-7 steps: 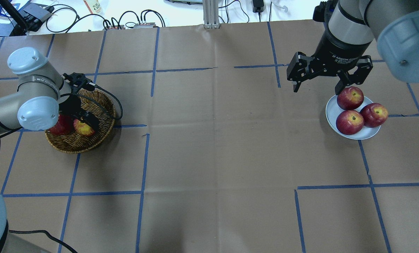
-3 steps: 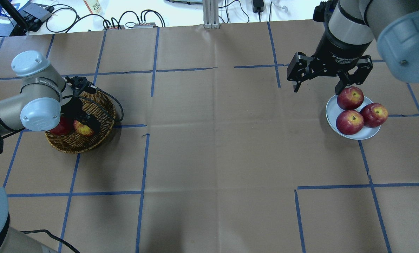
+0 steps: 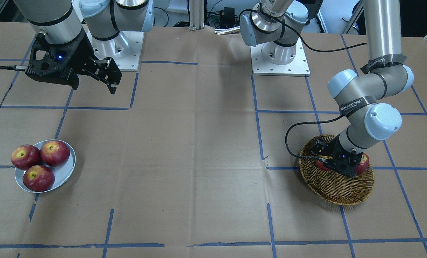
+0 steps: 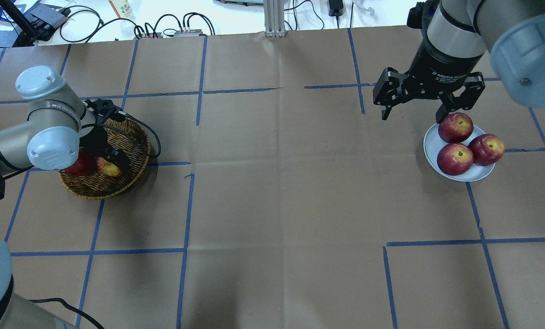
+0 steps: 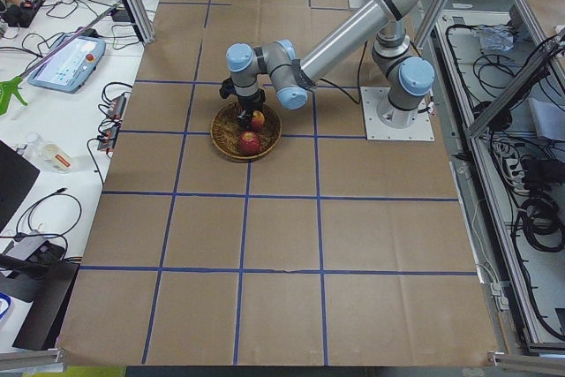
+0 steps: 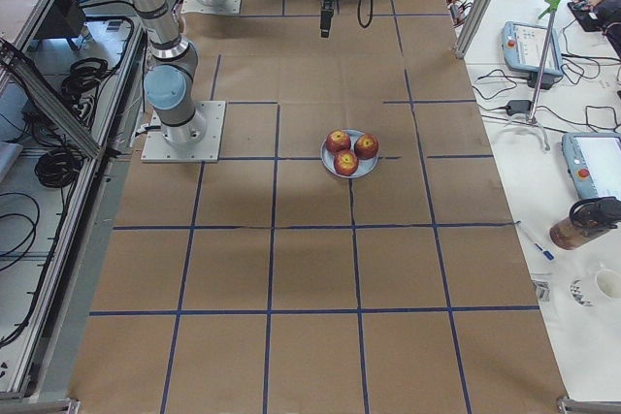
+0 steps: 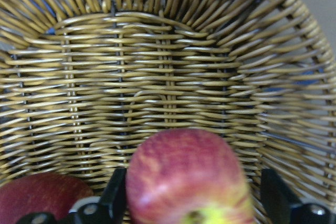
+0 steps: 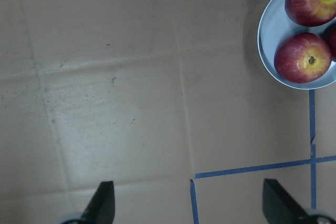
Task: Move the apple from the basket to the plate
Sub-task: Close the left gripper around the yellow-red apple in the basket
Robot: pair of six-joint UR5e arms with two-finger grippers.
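Note:
The streaky red-orange apple (image 4: 109, 167) with a yellow stem patch lies in the wicker basket (image 4: 103, 187) at the table's left. My left gripper (image 4: 114, 157) is down inside the basket. In the left wrist view the apple (image 7: 189, 182) sits between the open fingers (image 7: 113, 203), the left one at its skin, a small gap on the right. The blue-grey plate (image 4: 432, 146) is at the far right. My right gripper (image 4: 413, 114) hangs open and empty above the table, just left of and behind the plate.
A darker red apple (image 4: 81, 165) lies in the basket beside the streaky one, partly under my left wrist. Three dark red apples (image 4: 455, 127) (image 4: 455, 159) (image 4: 486, 149) fill most of the plate. Brown paper with blue tape lines covers the table.
My left arm has shifted slightly and settled lower into the basket around the streaky apple. The right arm and the plate's apples have not moved.

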